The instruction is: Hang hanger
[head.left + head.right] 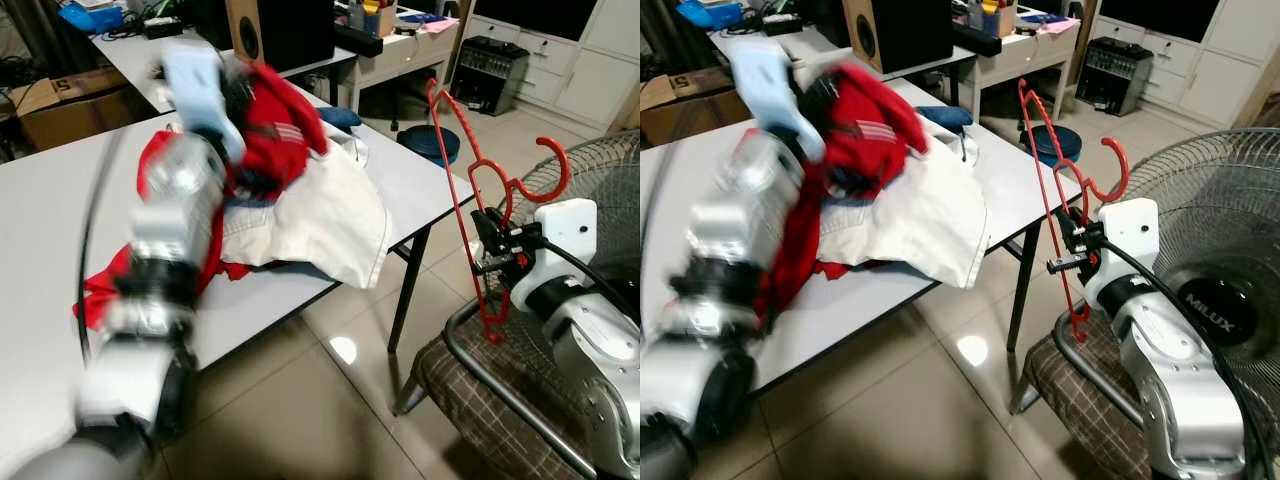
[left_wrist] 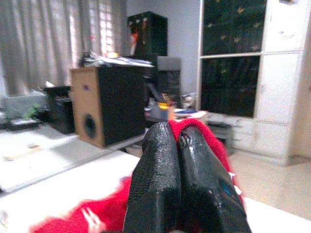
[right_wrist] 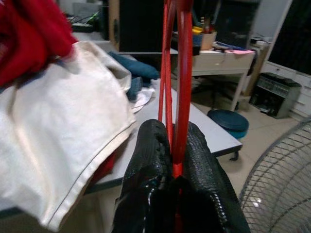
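A red wire hanger (image 3: 183, 73) stands upright off the table's right edge, its hook (image 1: 566, 170) pointing toward a fan. My right gripper (image 1: 487, 243) is shut on the hanger's wire, which runs between its fingers (image 3: 146, 160). My left arm is raised over the white table (image 1: 40, 200) and is motion-blurred. My left gripper (image 2: 177, 130) is shut, with a red garment (image 1: 285, 125) pinched at its tips and lifted above the pile. A white garment (image 1: 330, 215) lies under the red one and droops over the table's front edge.
A standing fan (image 1: 600, 170) is close behind the hanger. Below my right arm is a plaid-cushioned chair (image 1: 480, 400). A blue round stool (image 1: 430, 143) stands beyond the table. Desks with a speaker (image 1: 245, 30) and a cardboard box (image 1: 60, 105) are at the back.
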`<state>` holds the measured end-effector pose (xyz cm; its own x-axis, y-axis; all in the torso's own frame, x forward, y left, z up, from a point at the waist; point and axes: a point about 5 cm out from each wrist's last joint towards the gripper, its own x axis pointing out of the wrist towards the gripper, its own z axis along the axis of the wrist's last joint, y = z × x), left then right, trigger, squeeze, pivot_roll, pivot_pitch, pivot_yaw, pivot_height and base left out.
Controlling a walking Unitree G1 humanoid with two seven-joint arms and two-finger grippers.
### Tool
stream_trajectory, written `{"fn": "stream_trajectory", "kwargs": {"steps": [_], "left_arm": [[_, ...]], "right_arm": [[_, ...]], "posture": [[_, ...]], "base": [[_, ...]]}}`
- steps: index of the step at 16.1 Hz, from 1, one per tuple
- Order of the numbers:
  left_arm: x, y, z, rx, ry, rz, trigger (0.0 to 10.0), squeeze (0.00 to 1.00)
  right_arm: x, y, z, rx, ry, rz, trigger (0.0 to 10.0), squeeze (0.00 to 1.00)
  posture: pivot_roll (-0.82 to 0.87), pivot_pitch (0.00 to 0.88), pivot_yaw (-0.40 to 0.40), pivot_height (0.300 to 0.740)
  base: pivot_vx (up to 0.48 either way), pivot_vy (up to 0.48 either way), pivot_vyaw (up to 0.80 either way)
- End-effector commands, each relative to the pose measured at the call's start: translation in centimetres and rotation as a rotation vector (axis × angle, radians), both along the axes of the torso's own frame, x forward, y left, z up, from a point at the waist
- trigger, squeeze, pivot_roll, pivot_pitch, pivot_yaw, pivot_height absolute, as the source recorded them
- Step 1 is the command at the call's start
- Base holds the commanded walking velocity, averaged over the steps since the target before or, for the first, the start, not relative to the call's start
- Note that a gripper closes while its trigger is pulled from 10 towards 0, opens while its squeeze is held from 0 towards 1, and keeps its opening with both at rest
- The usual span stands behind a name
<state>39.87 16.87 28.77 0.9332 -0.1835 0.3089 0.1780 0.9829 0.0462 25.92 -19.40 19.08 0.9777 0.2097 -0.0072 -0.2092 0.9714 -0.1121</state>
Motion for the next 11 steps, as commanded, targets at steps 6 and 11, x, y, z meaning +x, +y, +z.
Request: {"fn": "stream_trajectory", "kwargs": {"steps": [6, 11], "left_arm": [[-3.6, 10.0, 14.9, 0.229, -0.454, 0.380, 0.0, 0.00], [-1.7, 10.4, 8.7, 0.409, -0.270, 0.338, 0.0, 0.00]], "right_arm": [[0.4, -0.7, 1.1, 0.026, -0.072, -0.059, 10.0, 0.00], [-0.1, -0.1, 0.4, 0.052, -0.060, -0.063, 10.0, 0.00]], "posture": [[-0.10, 0.000, 0.057, 0.740], [-0.09, 0.000, 0.064, 0.740]], "base": [[0.000, 0.000, 0.00], [0.000, 0.000, 0.00]]}}
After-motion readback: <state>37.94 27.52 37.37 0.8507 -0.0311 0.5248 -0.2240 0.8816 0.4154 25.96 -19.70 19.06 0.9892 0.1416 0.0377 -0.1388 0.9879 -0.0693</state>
